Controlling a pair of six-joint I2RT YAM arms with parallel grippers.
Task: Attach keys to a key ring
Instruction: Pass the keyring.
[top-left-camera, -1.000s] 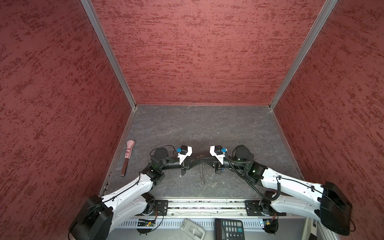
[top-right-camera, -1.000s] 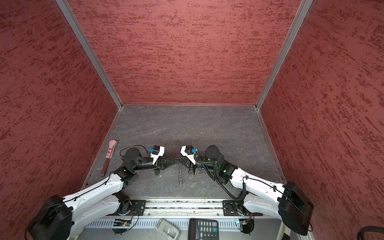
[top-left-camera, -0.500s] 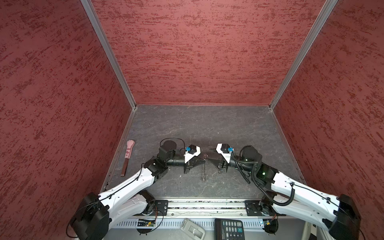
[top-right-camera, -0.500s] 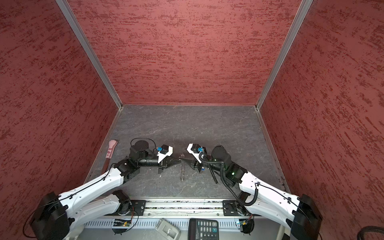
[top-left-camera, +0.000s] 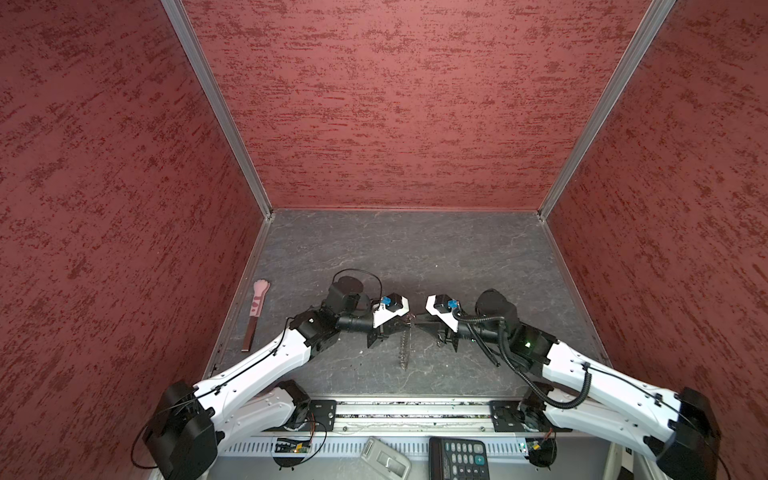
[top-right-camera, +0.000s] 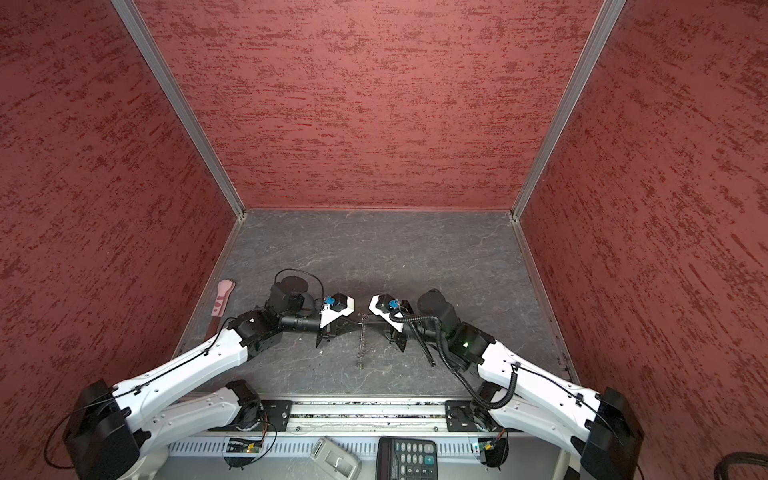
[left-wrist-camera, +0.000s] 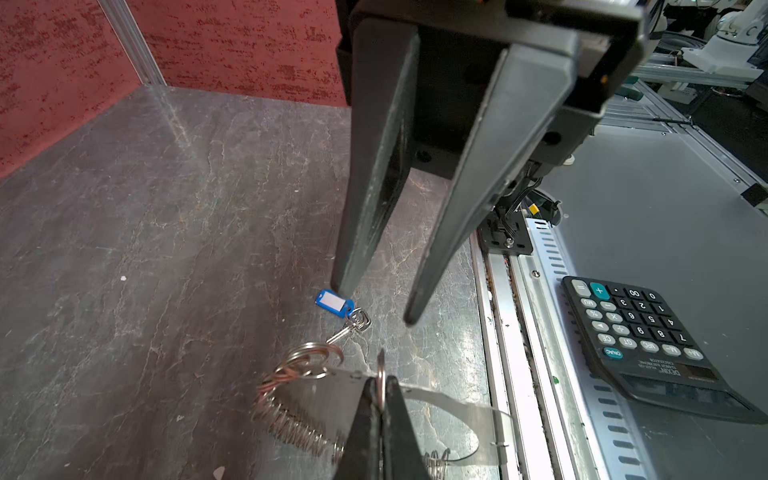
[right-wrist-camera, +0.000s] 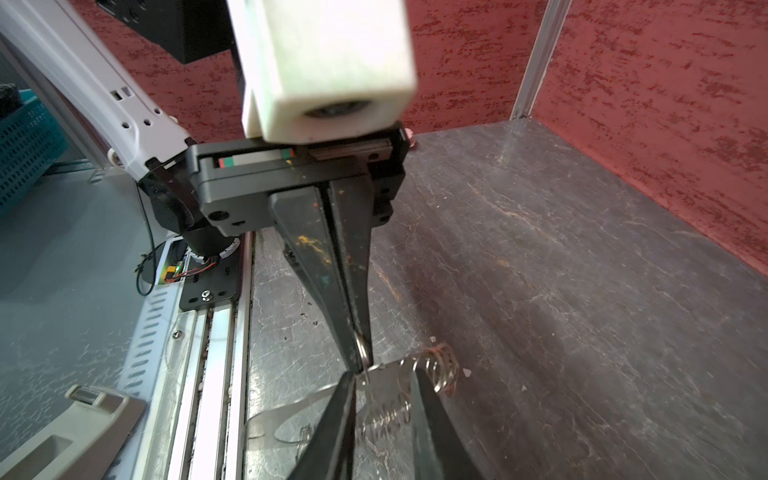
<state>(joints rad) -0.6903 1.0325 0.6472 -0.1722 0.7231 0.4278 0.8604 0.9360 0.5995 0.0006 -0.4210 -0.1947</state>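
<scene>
In both top views the two arms meet tip to tip in the lower middle of the frame, above the grey marbled table (top-left-camera: 415, 249). The left gripper (top-left-camera: 404, 322) is clenched on a small silver link at the edge of the key ring (top-left-camera: 404, 349), a large thin hoop carrying a chain-like row of small silver metal links. That row runs down the frame from the gripper tips (top-right-camera: 362, 345). In the right wrist view the left gripper (right-wrist-camera: 360, 356) shows its jaws pressed together with the link pinched at their tips.

The right gripper (top-left-camera: 419, 322) is released. In the left wrist view its two dark fingers (left-wrist-camera: 357, 249) stand clearly apart and hold nothing. In its own wrist view the hoop's band and links sit between the fingertips (right-wrist-camera: 428, 415).

The small blue rectangular plastic key tag (left-wrist-camera: 332, 301), pale label face up, lies on the table just beside one right fingertip, with a small silver key (left-wrist-camera: 347, 330) attached. It lies apart from the key ring (left-wrist-camera: 320, 395).

A pink paw-tipped stick (top-left-camera: 257, 307) lies at the left edge of the table, and a black calculator (top-left-camera: 459, 457) sits at the bottom of the frame.
</scene>
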